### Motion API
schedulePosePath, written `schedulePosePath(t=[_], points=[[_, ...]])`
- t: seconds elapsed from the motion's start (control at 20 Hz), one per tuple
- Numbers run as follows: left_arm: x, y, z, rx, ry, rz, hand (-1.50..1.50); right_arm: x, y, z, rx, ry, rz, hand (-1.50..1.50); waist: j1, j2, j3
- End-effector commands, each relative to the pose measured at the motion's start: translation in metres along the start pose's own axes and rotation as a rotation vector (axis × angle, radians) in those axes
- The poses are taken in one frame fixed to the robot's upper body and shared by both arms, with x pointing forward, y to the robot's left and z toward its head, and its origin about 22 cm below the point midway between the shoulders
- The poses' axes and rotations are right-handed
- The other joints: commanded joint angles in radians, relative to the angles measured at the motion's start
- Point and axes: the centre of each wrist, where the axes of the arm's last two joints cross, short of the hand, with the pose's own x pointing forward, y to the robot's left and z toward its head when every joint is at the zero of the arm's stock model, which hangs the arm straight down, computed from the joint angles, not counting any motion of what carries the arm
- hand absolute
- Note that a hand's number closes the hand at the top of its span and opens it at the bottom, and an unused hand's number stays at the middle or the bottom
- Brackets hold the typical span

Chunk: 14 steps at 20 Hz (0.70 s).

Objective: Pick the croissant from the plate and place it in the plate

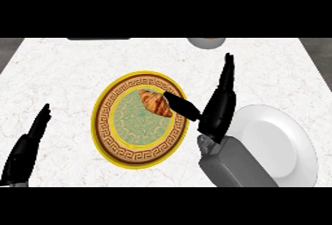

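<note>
A golden-brown croissant [154, 102] lies in the upper right of an ornate plate [123, 151] with a yellow rim, brown key pattern and green middle. My right hand [217, 110] stands just right of that plate, fingers straight and pointing up the counter, thumb reaching left so its tip touches the croissant's right end. The hand is open and holds nothing. A plain white plate [285, 145] sits at the right, partly behind my right forearm. My left hand [29, 143] rests open at the left edge, fingers up.
The counter is white marble [65, 70]. A pale round object [207, 42] shows at the counter's far edge, and a dark flat item [97, 38] lies at the far left edge.
</note>
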Motion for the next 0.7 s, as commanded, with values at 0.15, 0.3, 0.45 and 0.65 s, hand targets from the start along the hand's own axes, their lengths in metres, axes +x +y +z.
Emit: schedulePosePath(t=[0.15, 0.3, 0.45, 0.65], points=[[-0.011, 0.012, 0.004, 0.0, -0.007, 0.003, 0.0, -0.035, -0.082, 0.035, -0.046, -0.025, -0.103, -1.5, 0.002, 0.006, 0.0], [-0.005, 0.009, -0.009, 0.022, -0.01, -0.013, 0.0, -0.043, -0.124, 0.036, -0.033, -0.065, -0.049, -1.5, -0.003, 0.006, 0.0], [0.014, 0.007, 0.011, 0.004, -0.018, -0.007, 0.0, -0.049, -0.134, 0.038, -0.073, -0.046, -0.066, -1.5, 0.015, 0.007, 0.0], [0.001, -0.015, 0.004, 0.001, -0.018, -0.004, 0.0, -0.052, -0.159, 0.049, -0.061, -0.017, -0.078, -1.5, 0.011, 0.008, -0.001]])
